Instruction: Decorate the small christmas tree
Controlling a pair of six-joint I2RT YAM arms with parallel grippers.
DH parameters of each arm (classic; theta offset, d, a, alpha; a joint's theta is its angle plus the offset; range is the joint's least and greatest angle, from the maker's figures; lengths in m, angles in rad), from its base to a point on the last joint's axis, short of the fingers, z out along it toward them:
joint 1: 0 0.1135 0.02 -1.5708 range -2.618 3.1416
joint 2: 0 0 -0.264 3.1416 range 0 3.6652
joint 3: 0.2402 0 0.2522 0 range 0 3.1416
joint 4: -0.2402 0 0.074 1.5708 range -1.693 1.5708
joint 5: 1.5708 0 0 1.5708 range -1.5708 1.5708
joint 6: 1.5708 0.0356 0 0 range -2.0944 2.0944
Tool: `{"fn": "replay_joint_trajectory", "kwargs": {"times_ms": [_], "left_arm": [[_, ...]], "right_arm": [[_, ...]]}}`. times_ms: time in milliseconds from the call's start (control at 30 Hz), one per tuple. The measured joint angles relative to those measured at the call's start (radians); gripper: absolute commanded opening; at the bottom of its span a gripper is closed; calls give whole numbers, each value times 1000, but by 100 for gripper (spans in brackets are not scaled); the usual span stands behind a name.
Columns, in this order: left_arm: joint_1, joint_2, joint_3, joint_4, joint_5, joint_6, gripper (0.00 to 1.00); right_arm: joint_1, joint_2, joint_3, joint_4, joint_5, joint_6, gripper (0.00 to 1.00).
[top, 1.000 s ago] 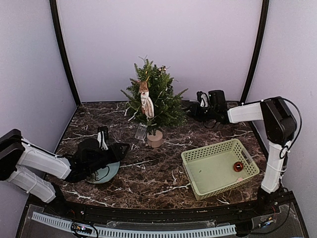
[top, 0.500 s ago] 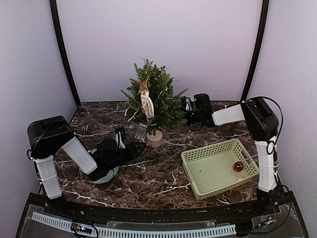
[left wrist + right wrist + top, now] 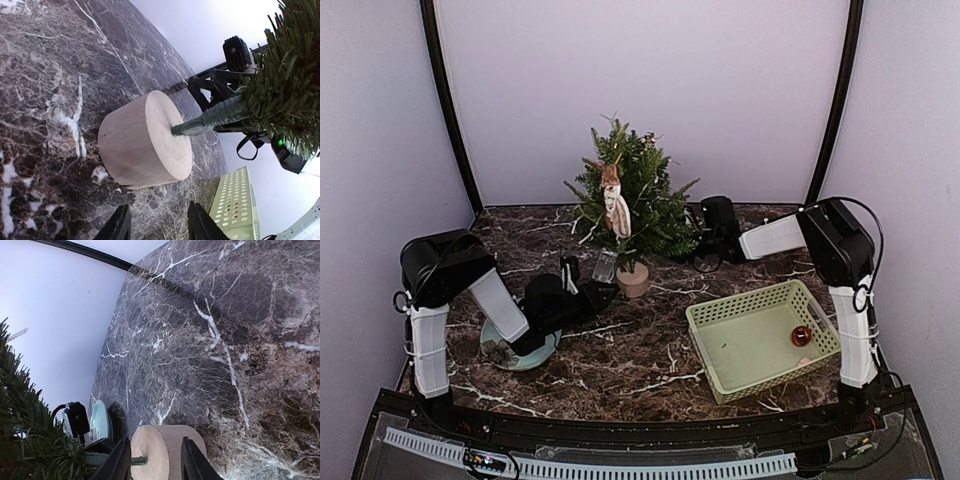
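- The small christmas tree point(image 3: 632, 195) stands upright in its pot point(image 3: 633, 281) at the back-middle of the desk point(image 3: 630, 350). A santa figure point(image 3: 612, 207) hangs on its front face, and a clear piece dangles lower down, just left of the pot.
- Change: both arms have closed in on the tree over the last second. The left arm has come down and in from the tree's far left. The right has slid in from well to the tree's right.
- Left gripper point(image 3: 159, 229): low on the desk, just left of the pot and aimed at it, not touching. The jaws are partly apart with nothing between them.
- Right gripper point(image 3: 156, 463): near the tree's right side at branch-base height, looking at the pot. The jaws are partly apart and empty, with no contact visible.
- A red bauble point(image 3: 801, 336) lies in the green basket point(image 3: 745, 300), front-right of the tree. A teal plate point(image 3: 525, 357) sits front-left with something small on it that I cannot identify.
- Reading: neither gripper carries an ornament, so this looks like steadying or repositioning the pot rather than hanging. Most of the decorating remains.
- Risk: a push from one side could tip the top-heavy tree.
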Motion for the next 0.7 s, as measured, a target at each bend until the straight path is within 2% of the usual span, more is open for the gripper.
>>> {"fn": "replay_joint_trajectory", "kwargs": {"times_ms": [333,700], "left_arm": [[7,34,68,-2,38,-1,38],[33,84,82,10,55,-13,34]], "right_arm": [[20,45,2,34,-29,16,33],[33,91,22,72,-54,58,25]]}}
